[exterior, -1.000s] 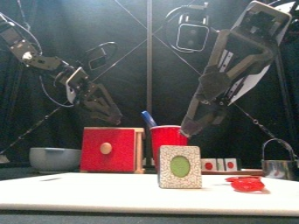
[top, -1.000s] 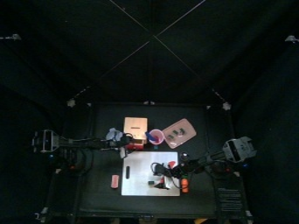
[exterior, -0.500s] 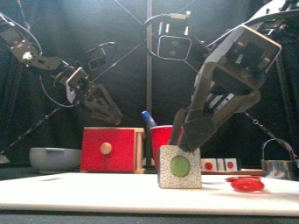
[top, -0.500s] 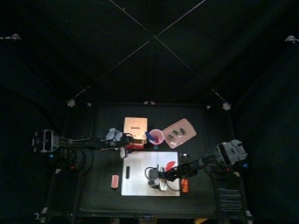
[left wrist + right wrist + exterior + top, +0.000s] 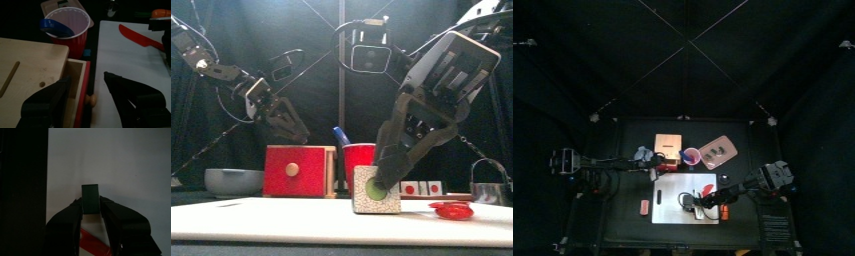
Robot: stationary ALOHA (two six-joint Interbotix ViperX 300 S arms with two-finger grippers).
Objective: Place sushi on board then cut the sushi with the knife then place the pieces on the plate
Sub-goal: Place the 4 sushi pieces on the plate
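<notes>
Behind the white board (image 5: 265, 214) stand a wooden box (image 5: 30, 57) with a red drawer front, a red cup (image 5: 365, 158) holding a blue knife (image 5: 341, 135), and, further back, the pink tray (image 5: 718, 150). A blue-grey bowl (image 5: 231, 181) sits at the far left and a metal cutter (image 5: 489, 190) at the far right. The red knife (image 5: 452, 210) lies flat on the board just right of the sushi piece (image 5: 382, 205), clear of it. Nothing stands between the arm and the piece. The left gripper (image 5: 85, 79) hangs above the box, its fingers spread wide and holding nothing. The sushi piece stands upright near the middle of the board. The right gripper (image 5: 372, 185) is down over its top, and in the right wrist view one finger lies against each side of the dark green block, closed in to its width. Half a second ago this gripper was a little higher, only meeting the top of the piece, and a second ago it was up to the right, in front of the cup. The piece, the knife and the left arm have not moved.
</notes>
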